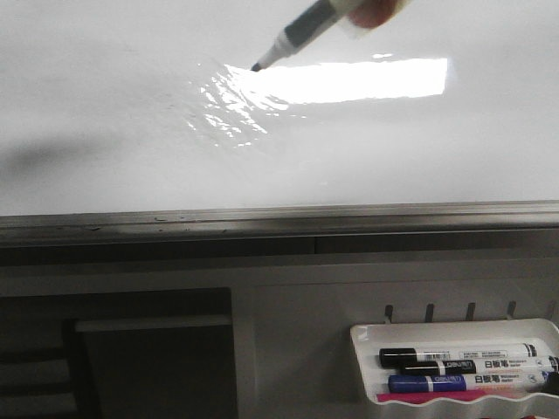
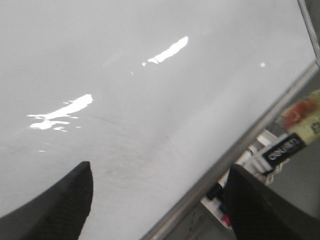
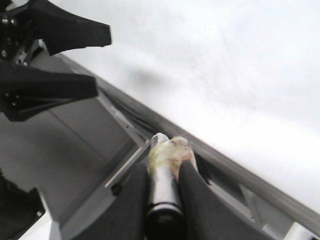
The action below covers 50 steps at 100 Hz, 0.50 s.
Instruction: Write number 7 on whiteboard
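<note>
"deli" on tray markers (image 1: 463, 364); small print unreadable

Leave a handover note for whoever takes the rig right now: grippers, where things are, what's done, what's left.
Right gripper: shut on the marker, tip down at the whiteboard, beside the glare patch; contact can't be judged.
Left gripper: open, empty, over the board near its metal edge.
Spare markers lie in the tray below the board.
Done: marker gripped and positioned. No stroke visible.
Left: write the whole 7.

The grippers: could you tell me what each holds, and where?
The right gripper clamps a marker by its barrel; the left gripper holds nothing.
</note>
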Available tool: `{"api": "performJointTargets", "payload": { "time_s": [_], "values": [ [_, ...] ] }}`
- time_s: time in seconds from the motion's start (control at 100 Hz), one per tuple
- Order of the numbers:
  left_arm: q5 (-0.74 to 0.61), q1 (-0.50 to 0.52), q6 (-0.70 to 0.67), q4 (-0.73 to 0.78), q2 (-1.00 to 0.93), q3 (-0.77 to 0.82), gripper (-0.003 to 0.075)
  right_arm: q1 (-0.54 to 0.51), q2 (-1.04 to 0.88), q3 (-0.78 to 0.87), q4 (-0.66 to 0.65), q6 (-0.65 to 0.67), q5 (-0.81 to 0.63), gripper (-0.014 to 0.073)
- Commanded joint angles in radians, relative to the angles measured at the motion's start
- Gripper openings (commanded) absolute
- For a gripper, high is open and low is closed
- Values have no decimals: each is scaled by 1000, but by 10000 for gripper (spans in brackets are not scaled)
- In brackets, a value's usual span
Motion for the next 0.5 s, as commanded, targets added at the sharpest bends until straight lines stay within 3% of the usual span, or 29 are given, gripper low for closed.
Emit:
{"api": "performJointTargets", "payload": {
  "time_s": [0.0, 0.23, 0.49],
  "values": [
    [-126, 54, -9, -94, -67, 2, 512, -1, -61, 11, 43, -15, -106, -52],
    [-365, 83, -9, -193, -205, 185, 512, -1, -120, 70, 102, -118, -227, -52],
    [-522, 83, -9, -212, -269, 319, 512, -1, -49, 70, 361, -366, -272, -52]
  ]
}}
